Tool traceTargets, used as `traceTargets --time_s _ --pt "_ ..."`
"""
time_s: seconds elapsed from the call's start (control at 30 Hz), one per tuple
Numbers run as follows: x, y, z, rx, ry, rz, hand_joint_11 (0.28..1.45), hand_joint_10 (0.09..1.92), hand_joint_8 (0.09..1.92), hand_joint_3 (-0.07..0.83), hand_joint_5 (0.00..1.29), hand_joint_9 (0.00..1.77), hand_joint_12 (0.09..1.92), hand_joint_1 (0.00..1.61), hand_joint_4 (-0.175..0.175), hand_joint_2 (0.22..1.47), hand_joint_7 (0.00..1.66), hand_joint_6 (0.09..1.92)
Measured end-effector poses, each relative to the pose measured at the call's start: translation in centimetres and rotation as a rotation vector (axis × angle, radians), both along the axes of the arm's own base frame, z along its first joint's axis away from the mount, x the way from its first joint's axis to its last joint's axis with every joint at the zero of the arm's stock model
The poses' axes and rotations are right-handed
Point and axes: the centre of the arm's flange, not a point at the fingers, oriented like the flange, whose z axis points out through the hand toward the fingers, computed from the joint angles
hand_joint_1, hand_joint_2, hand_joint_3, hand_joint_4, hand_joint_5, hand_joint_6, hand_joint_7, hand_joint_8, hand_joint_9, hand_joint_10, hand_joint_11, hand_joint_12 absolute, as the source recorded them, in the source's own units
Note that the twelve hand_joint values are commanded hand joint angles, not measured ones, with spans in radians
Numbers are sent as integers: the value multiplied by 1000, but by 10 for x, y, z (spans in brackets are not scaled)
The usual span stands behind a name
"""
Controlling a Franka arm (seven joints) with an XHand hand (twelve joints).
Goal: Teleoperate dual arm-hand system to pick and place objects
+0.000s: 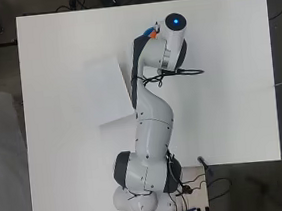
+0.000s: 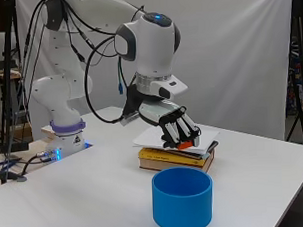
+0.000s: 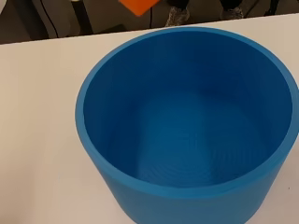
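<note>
A blue cup (image 2: pixel 182 198) stands upright on the white table (image 2: pixel 94 195), near the front in the side view. It looks empty in the wrist view, where the cup (image 3: pixel 187 135) fills most of the picture. My hand (image 2: pixel 175 123) hangs above and just behind the cup, fingers curled down around a small orange object (image 2: pixel 186 145). A corner of the orange object (image 3: pixel 140 5) shows at the wrist view's edge. From overhead the arm hides the hand; only a bit of orange (image 1: pixel 153 34) and a sliver of the blue cup (image 1: pixel 146 31) peek out.
Behind the hand lies a stack of books (image 2: pixel 175 160) with a white sheet (image 2: pixel 157 138) on top; overhead the sheet (image 1: pixel 104 89) lies left of the arm. Cables hang from the arm (image 2: pixel 97 70).
</note>
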Motion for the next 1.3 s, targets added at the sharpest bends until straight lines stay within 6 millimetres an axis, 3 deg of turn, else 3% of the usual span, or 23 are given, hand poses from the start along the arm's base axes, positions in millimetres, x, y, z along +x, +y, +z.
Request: traceTargets --time_s 0.07,0.13,0.2,0.27,0.3,0.4,0.43,0.47,0.5,0.53,0.57,0.63,0.83,0.9,1.0,1.07,1.13,1.2,1.3 --pt "-7 2 -3 2 8 2 751 1920 1920 1 713 1092 1703 885 175 1240 795 1376" --pt "-9 1 -12 7 11 3 744 1920 1920 -6 650 1081 1703 854 104 1178 783 852" --pt "-6 -2 -23 9 21 3 742 1920 1920 -2 699 1071 1697 838 72 1149 776 464" --pt "2 -6 -33 8 34 -1 744 1920 1920 3 731 1065 1691 877 138 1196 782 1005" --pt "7 -9 -38 9 37 -3 740 1920 1920 4 729 1062 1689 884 157 1213 782 1175" --pt "32 -22 -56 10 43 -8 711 1920 1920 3 716 1031 1658 885 174 1236 775 1353" --pt "40 -25 -63 7 43 -7 642 1767 1648 -4 647 929 1451 829 133 1194 713 1103" --pt "48 -28 -70 3 41 -5 464 1244 1011 -23 403 577 1066 560 90 1069 449 665" --pt "55 -29 -75 -4 38 -3 375 763 544 -28 218 313 676 315 69 933 245 355" --pt "60 -29 -78 -18 38 -7 361 438 274 -20 110 184 388 162 70 848 124 178" --pt "63 -29 -79 -31 43 -20 375 244 131 -12 53 153 208 79 77 803 59 87" --pt "61 -29 -82 -38 83 -60 409 87 87 -3 11 187 87 16 92 770 15 87" --pt "54 -19 -83 -18 176 -85 427 87 87 14 0 220 87 0 102 796 42 87" --pt "55 -19 -72 -23 132 -65 434 87 87 9 23 277 87 0 100 837 108 87" --pt "50 -14 -56 -12 93 -38 466 87 87 4 229 471 87 37 114 883 326 87" --pt "42 -1 -39 -17 85 -19 481 87 87 8 316 529 87 96 120 923 369 87" --pt "29 13 5 -16 55 1 476 87 87 7 361 539 87 189 101 940 374 87" --pt "8 32 66 -8 10 28 466 87 87 6 374 540 87 234 73 945 382 87" --pt "-40 74 156 -9 -59 75 441 87 87 11 359 524 87 277 43 964 387 87"
